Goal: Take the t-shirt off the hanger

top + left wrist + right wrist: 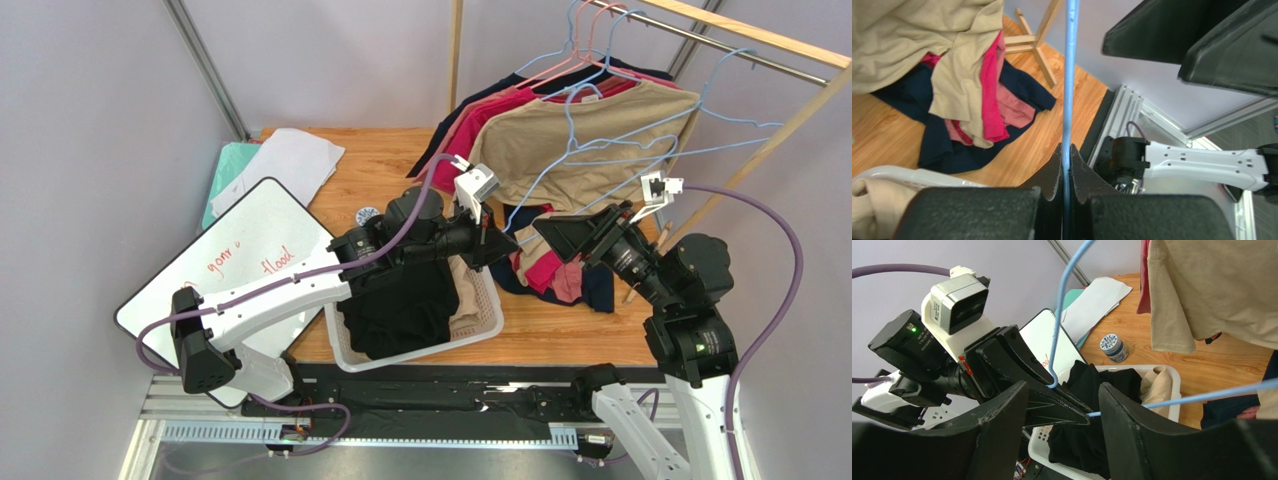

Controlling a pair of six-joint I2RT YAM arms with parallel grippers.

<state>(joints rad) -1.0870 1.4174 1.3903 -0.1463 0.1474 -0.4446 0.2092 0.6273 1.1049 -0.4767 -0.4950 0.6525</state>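
A tan t-shirt [590, 150] hangs on a light blue wire hanger [540, 185] on the rack. It also shows in the left wrist view [902, 40] and the right wrist view [1212, 285]. My left gripper [508, 243] is shut on another, empty hanger's lower left corner; the blue wire [1070, 75] runs up from between its closed jaws [1067, 150]. My right gripper [545, 232] is open and empty right beside the left one. In its own view [1062, 387] its jaws stand apart around the left gripper's tip and the blue wire [1202, 396].
A white basket [345, 350] with black and beige clothes sits under the left arm. A whiteboard [240, 260], papers [290, 160] and a small tin [367, 215] lie to the left. More shirts hang on the wooden rack [800, 120]; their hems pile up on the table [560, 275].
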